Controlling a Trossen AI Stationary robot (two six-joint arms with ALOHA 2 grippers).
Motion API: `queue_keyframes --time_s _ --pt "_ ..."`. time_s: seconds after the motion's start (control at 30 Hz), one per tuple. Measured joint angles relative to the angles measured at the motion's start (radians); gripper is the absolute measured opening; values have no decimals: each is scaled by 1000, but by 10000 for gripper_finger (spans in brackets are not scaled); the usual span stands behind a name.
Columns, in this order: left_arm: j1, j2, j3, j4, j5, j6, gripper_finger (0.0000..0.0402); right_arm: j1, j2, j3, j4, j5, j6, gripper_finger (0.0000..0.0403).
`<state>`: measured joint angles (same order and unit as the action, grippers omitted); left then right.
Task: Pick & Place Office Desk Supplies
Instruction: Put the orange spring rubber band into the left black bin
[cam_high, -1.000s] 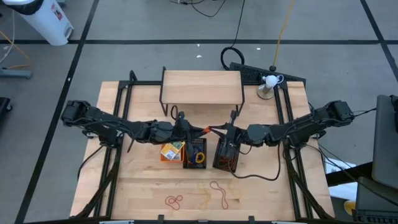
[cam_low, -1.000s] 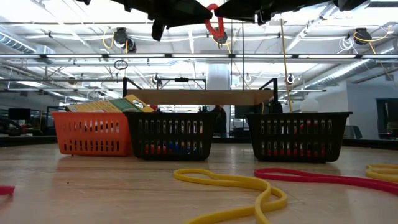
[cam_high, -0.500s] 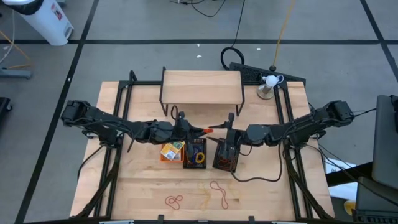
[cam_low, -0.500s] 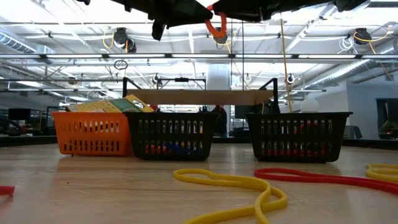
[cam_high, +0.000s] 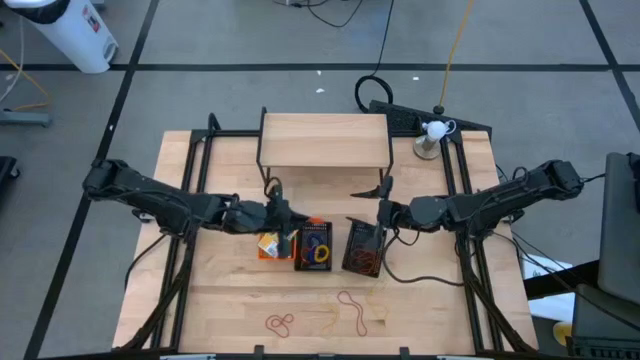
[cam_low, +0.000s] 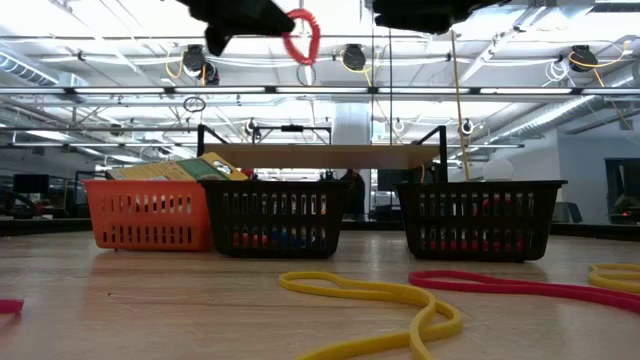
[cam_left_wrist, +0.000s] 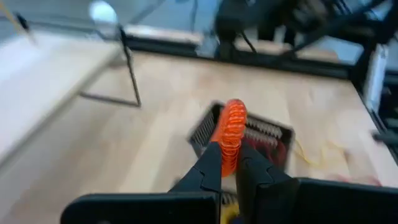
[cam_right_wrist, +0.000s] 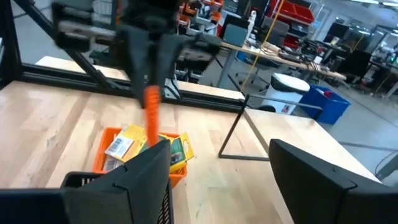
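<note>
My left gripper (cam_high: 288, 217) is shut on an orange-red rubber-band loop (cam_low: 300, 35), high above the orange mesh bin (cam_high: 270, 245) and the middle black bin (cam_high: 316, 245). The orange bin holds yellow-and-green packs (cam_right_wrist: 146, 146). My right gripper (cam_high: 382, 202) stands open above the right black bin (cam_high: 364, 250), with nothing between its fingers (cam_right_wrist: 152, 168). In the right wrist view the left gripper and its band (cam_right_wrist: 151, 118) show farther off. More loops lie flat on the table's near part: red (cam_high: 280, 322), tan (cam_high: 330, 320) and orange-red (cam_high: 352, 310). My left gripper pinches the rubber-band loop between its two fingertips (cam_left_wrist: 214, 165), at the loop's upper end. The fingers come from the table's left, slanting a little downward. The rest of the loop (cam_left_wrist: 233, 121) sticks out past the fingertips, lifted clear above the bins.
The light wooden shelf (cam_high: 325, 140) with black legs stands at the table's far middle, just behind both grippers. A yellow band (cam_low: 370, 295) and a red one (cam_low: 500, 283) lie in front of the bins. A cable (cam_high: 420, 280) trails right of the right bin.
Both grippers held the band between them; my right gripper has opened, let go and drawn back toward the table's right. My left gripper, still shut on the band, has carried it toward the table's left, from above the gap between the black bins to above the orange and middle bins.
</note>
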<state>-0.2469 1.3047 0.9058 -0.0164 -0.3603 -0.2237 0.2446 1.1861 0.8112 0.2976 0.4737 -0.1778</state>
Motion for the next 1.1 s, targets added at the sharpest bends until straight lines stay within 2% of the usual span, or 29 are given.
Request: queue_keyframes --time_s 0.2,0.47,0.67,1.1 --pt "-39 11 0 -32 130 -65 3 -1 -4 0 -5 0 9 259" --pt "-35 14 -1 -128 124 -115 11 -1 -4 0 -5 0 9 240" --pt "-22 14 -1 -130 123 -127 24 -1 -4 -15 -5 0 6 230" --pt "-20 14 -1 -130 125 -129 26 -1 -4 -19 19 0 -10 221"
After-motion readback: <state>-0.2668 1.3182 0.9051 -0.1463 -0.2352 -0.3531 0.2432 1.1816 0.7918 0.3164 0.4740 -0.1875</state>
